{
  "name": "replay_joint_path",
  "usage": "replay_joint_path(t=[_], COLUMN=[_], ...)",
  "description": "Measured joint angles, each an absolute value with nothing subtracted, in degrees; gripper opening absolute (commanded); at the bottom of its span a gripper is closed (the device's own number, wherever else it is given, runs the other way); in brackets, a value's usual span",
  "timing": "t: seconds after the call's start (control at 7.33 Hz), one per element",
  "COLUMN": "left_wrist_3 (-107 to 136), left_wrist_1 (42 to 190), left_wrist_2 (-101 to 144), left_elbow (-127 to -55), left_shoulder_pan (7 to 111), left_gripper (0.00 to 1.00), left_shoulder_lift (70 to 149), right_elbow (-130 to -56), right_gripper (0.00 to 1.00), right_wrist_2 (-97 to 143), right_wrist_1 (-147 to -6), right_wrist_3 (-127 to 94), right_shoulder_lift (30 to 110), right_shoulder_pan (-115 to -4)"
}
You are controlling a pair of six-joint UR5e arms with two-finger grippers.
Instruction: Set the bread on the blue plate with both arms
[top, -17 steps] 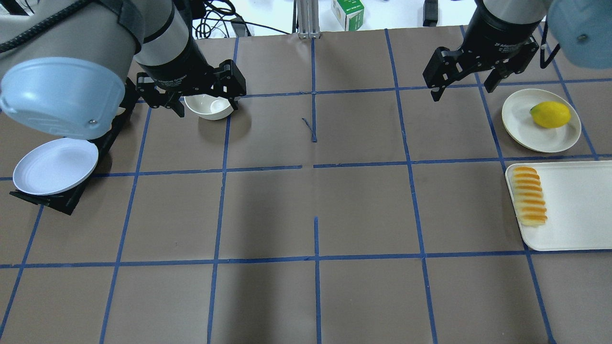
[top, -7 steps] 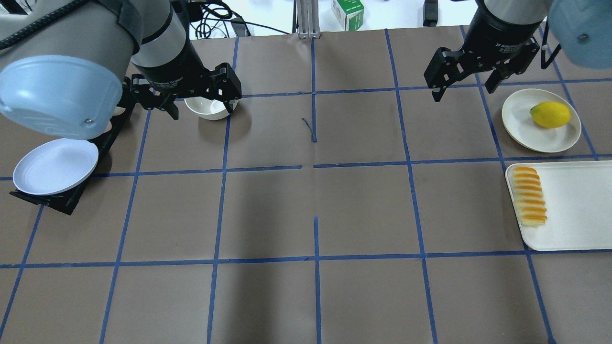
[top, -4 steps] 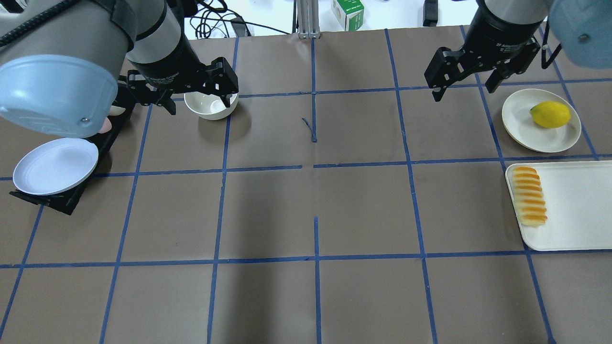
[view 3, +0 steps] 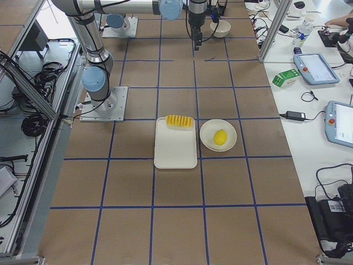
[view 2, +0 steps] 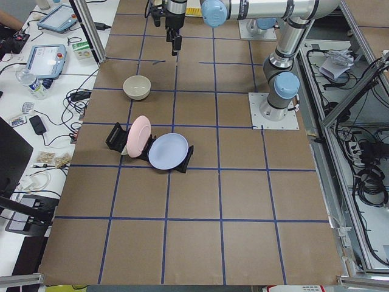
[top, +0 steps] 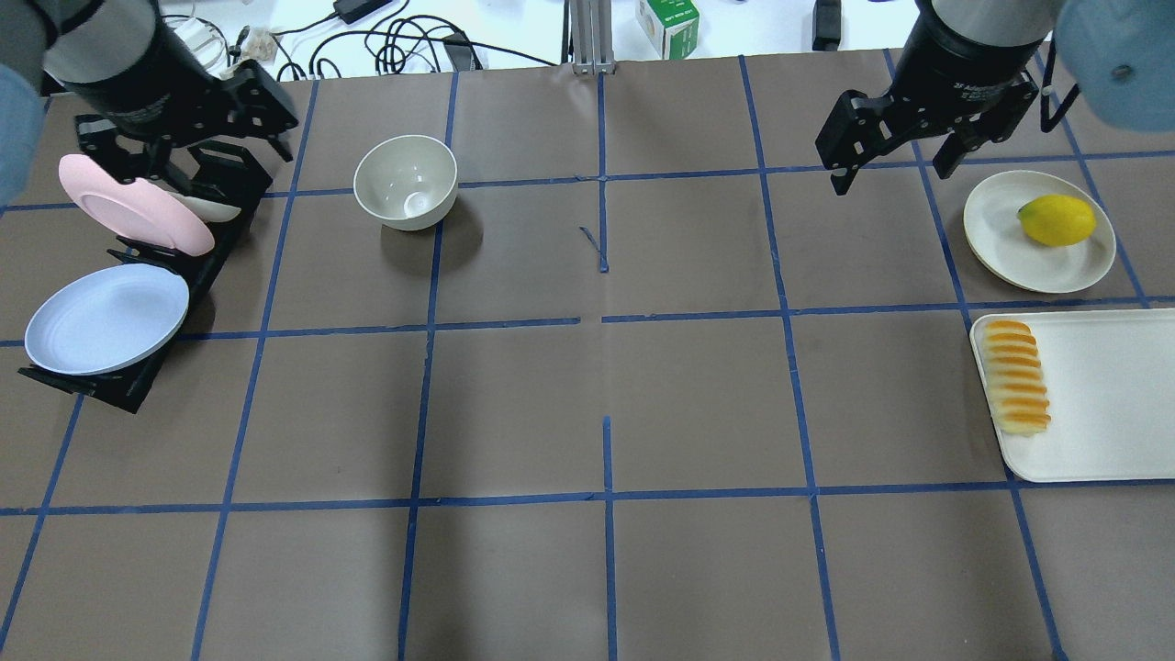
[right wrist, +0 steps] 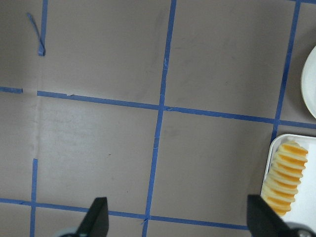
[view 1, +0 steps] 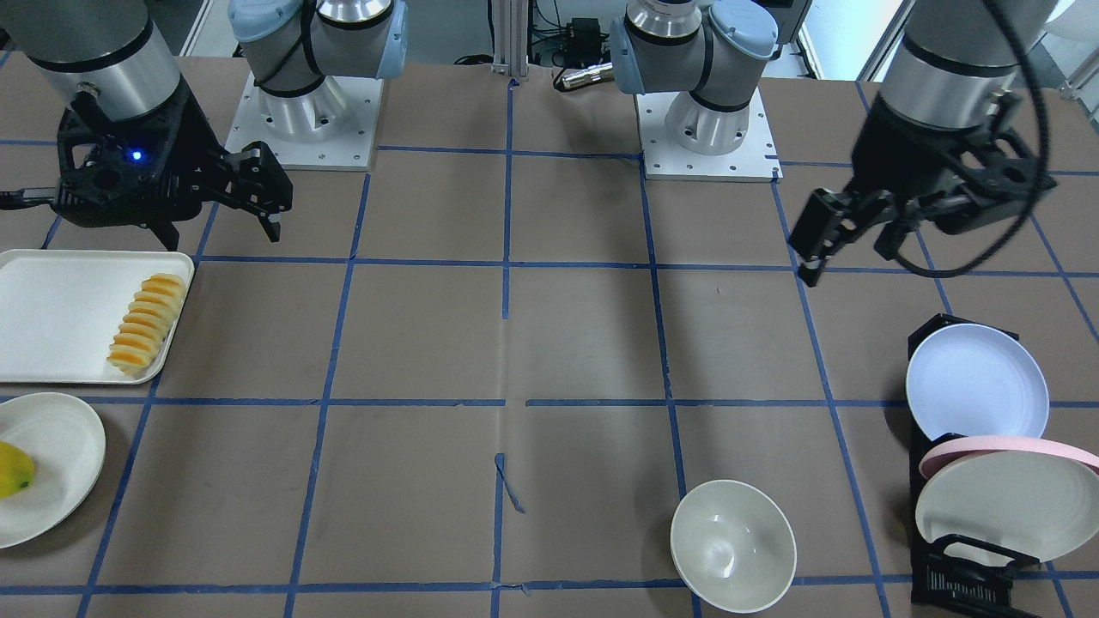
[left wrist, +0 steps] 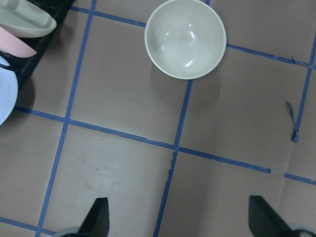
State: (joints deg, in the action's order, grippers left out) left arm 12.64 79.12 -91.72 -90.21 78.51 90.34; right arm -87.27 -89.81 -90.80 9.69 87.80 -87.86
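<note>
The bread (top: pixel 1016 376) lies on the left edge of a white tray (top: pixel 1102 395) at the table's right; it also shows in the front view (view 1: pixel 146 322) and the right wrist view (right wrist: pixel 284 177). The blue plate (top: pixel 106 319) leans in a black rack (top: pixel 119 390) at the table's left, also in the front view (view 1: pixel 977 381). My left gripper (top: pixel 184 151) is open and empty above the rack's far end. My right gripper (top: pixel 890 174) is open and empty, hovering beyond the tray. Both wrist views show spread fingertips (left wrist: pixel 98 217) (right wrist: pixel 96 217).
A pink-rimmed plate (top: pixel 133 204) and an off-white plate stand in the same rack behind the blue one. An off-white bowl (top: pixel 406 182) sits right of the rack. A yellow lemon (top: pixel 1057 220) lies on an off-white plate (top: pixel 1001 239) beyond the tray.
My left arm has swung left and back, from over the bowl to above the rack's far end, uncovering the bowl and the pink plate. The right arm has stayed put.
</note>
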Motion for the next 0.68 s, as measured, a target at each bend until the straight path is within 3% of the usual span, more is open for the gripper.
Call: replay_joint_path(t=[0.68], left_wrist_3=[-3.8], left_wrist_1=[72.2], left_wrist_2=[-93.0], left_elbow=[-94.8], left_shoulder_pan=[51.9], left_gripper=[1.0], left_shoulder_lift=[97.6], right_elbow=[-88.6], right_gripper=[1.0], right_wrist_2=[-89.9], right_wrist_1=[-91.4], right_wrist_3=[9.8], right_shoulder_lift=[87.9], right_shoulder_pan=[-87.8])
